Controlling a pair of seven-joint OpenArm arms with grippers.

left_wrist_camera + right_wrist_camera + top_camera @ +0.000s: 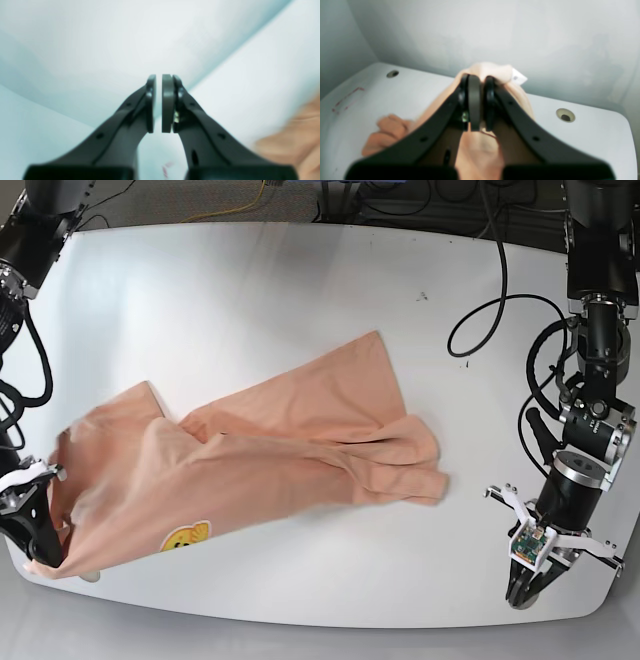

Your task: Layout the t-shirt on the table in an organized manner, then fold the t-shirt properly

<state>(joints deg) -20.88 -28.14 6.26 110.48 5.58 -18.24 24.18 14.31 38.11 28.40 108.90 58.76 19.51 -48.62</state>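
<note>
Peach-pink t-shirt [270,455] lies spread but crumpled across middle and left of white table [250,290]. Yellow smiley print [184,537] near front edge. Right gripper [477,80] pinched tight on shirt edge, lifting cloth at left side. Left gripper [159,78] squeezed together, holding nothing, hangs over table's front corner, well apart from shirt.

The base view looks down on the table [300,290] at a slant; each wrist view peers close along its own fingers, sharing that tabletop.
</note>
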